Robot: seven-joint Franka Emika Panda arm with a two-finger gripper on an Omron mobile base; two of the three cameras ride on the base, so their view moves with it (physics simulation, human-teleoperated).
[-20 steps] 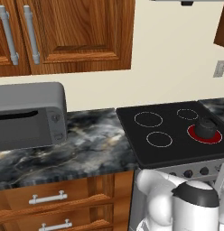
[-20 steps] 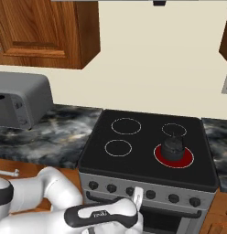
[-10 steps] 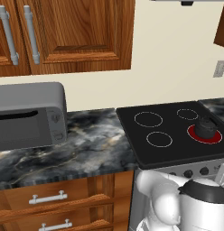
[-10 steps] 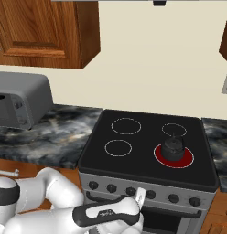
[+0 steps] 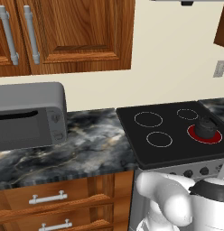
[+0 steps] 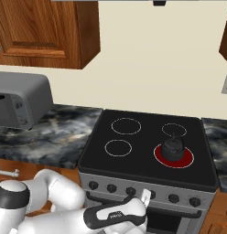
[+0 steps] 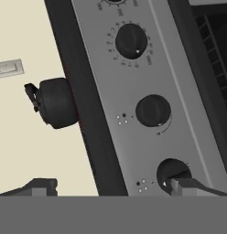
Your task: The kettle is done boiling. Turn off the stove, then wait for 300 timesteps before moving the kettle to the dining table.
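Note:
The kettle (image 6: pixel 173 147) is small, squat and dark, and stands on the front right burner (image 6: pixel 188 160), which glows red, of the stove (image 6: pixel 143 137). It also appears as kettle (image 5: pixel 205 127) and, rolled sideways, as kettle (image 7: pixel 56 103). My gripper (image 6: pixel 145 200) hangs low in front of the oven's grey knob panel, open and holding nothing. In the hand view the gripper (image 7: pixel 115 187) faces the row of black knobs; its right fingertip (image 7: pixel 188 186) overlaps the lowest knob (image 7: pixel 174 172). Another knob (image 7: pixel 153 110) sits above it. The dining table is out of view.
A grey microwave (image 5: pixel 28 115) stands on the marbled counter (image 5: pixel 95 144) left of the stove. Wooden wall cabinets (image 5: pixel 73 31) hang above, and drawers (image 5: pixel 50 198) lie below the counter. A wall outlet (image 6: pixel 226 83) is at the right.
In the right base view my hand has crept a little to the right along the knob panel. The kettle and the red burner are unchanged, and the jaws stayed open.

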